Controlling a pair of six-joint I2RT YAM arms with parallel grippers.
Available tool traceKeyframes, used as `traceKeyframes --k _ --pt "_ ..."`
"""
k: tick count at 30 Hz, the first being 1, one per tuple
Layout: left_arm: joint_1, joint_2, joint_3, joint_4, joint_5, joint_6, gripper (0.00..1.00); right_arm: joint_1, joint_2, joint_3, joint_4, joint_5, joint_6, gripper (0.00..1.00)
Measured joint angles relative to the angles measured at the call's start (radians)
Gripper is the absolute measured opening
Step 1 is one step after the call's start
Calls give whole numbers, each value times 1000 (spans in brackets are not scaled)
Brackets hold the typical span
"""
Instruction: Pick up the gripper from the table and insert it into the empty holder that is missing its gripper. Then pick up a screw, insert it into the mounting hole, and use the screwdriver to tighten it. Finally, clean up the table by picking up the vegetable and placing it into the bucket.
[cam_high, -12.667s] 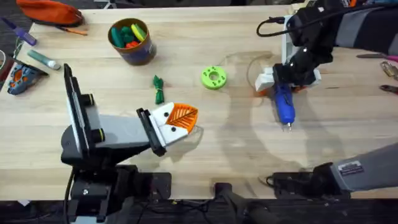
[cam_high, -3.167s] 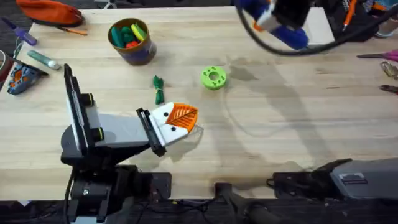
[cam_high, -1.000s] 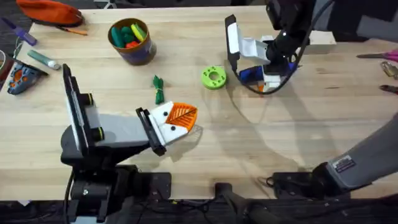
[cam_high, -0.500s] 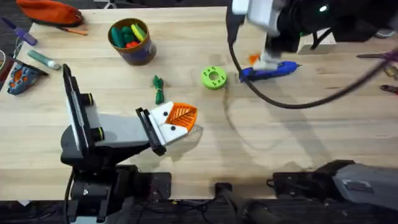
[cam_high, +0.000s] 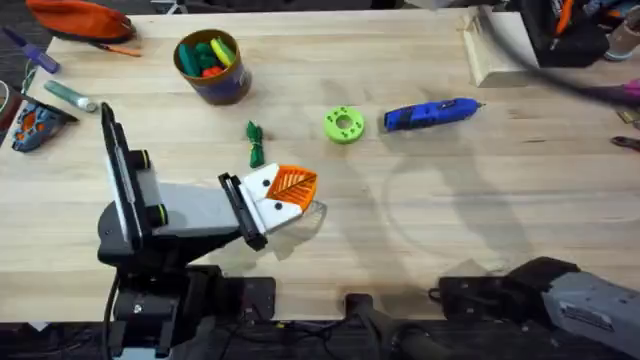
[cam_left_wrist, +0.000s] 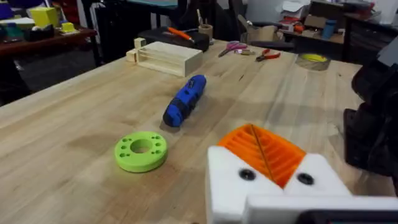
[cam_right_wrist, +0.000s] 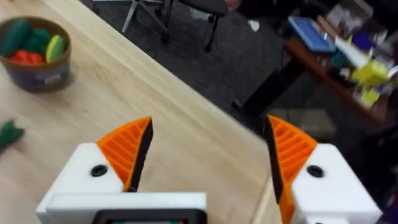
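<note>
Screwdriver lies loose on the desk; vegetable not yet in the bucket; right gripper jaws apart, empty; left gripper jaws together.

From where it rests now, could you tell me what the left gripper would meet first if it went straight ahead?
Probably the lime green disc, slightly off to one side of the left gripper; the screwdriver lies farther along. Depth is unclear.
</note>
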Motion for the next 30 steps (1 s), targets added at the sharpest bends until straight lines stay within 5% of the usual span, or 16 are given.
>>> traceKeyframes --k 12,22,30 --pt "0 0 0 0 0 0 14 -4 -311 -26 -429 87 345 979" --pt "0 0 0 0 0 0 14 -4 -612 -456 -357 90 517 992" --pt "0 0 0 0 0 0 14 -4 -711 -595 -361 90 564 992"
